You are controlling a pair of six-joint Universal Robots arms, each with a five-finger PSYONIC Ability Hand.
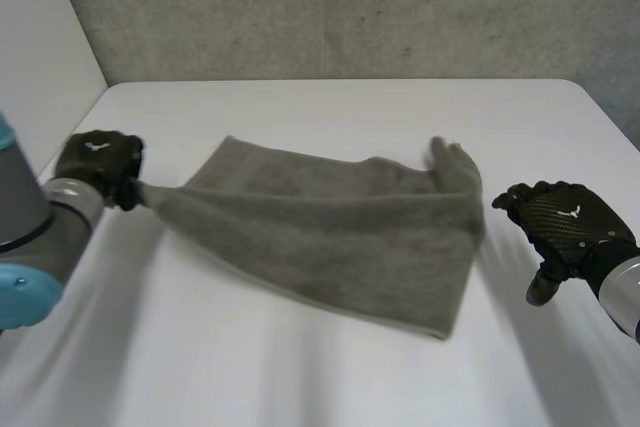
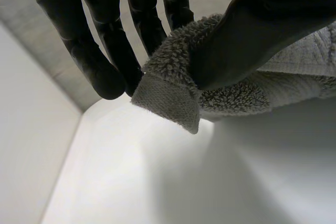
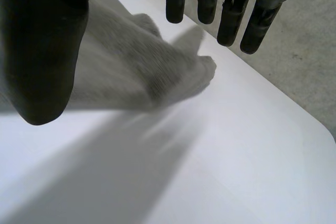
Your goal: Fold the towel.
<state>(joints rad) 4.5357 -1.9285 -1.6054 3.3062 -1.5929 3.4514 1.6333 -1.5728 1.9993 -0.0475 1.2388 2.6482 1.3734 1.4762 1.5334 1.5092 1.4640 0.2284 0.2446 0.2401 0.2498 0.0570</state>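
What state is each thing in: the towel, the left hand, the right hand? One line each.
towel: lying on the table, one corner lifted and drawn taut.
left hand: shut, pinching that towel corner.
right hand: open, holding nothing, beside the towel's other end.

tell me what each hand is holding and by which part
The left hand pinches the towel by a corner, between thumb and fingers. The right hand is open and holds nothing.
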